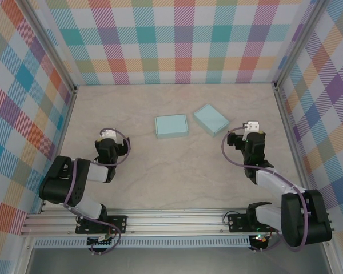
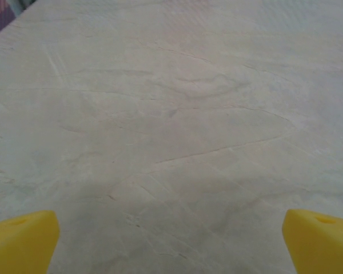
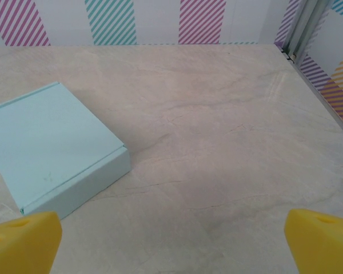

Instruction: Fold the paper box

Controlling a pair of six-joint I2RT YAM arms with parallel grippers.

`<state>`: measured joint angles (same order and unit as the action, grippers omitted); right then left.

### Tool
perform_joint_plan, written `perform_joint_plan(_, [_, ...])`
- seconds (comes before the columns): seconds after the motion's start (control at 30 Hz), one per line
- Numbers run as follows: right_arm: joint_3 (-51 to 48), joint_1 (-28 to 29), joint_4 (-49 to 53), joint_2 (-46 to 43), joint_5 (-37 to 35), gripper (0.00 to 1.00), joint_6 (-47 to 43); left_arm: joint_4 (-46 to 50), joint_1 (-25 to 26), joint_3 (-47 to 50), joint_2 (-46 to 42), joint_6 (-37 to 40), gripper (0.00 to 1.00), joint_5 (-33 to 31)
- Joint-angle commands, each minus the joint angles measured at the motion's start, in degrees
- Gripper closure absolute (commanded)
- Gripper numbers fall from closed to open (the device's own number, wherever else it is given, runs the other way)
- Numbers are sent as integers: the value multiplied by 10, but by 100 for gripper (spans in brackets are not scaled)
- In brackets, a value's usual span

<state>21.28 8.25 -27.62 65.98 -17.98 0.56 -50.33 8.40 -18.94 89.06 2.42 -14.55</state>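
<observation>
Lying toward the far edge of the table, a paper box and a second box are left untouched; the left gripper and the right gripper are held wide apart, empty.

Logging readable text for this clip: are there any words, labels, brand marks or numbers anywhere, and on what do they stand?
No text can be read in these pictures.
The left paper box and the right paper box are plain light blue, with no print on the faces that show.
The checked walls carry only pattern, and the table only marbling.
</observation>
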Motion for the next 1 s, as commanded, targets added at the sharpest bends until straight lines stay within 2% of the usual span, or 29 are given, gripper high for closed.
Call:
perform_joint_plan(0.0, [-12,-10,-35,-4,19,0,-4,-27,-6,-11,-1,24,0,51])
perform_joint_plan(0.2, [-26,-23,-62,1,42,0,5,32,-34,-48,7,9,0,109])
perform_joint_plan(0.27, [-28,-24,-75,11,53,0,5,47,-47,-56,8,-6,0,109])
perform_joint_plan(0.53, [-28,-29,-169,93,91,0,-5,47,-48,-56,8,-7,0,109])
perform_joint_plan(0.63, [-16,-31,-176,115,104,0,-18,47,-48,-56,8,-7,0,109])
perform_joint_plan(0.83, [-19,-40,-271,209,130,0,-27,47,-48,-55,8,-5,0,109])
perform_joint_plan(0.97, [-8,-53,-260,220,155,0,-21,47,-48,-55,8,-6,0,109])
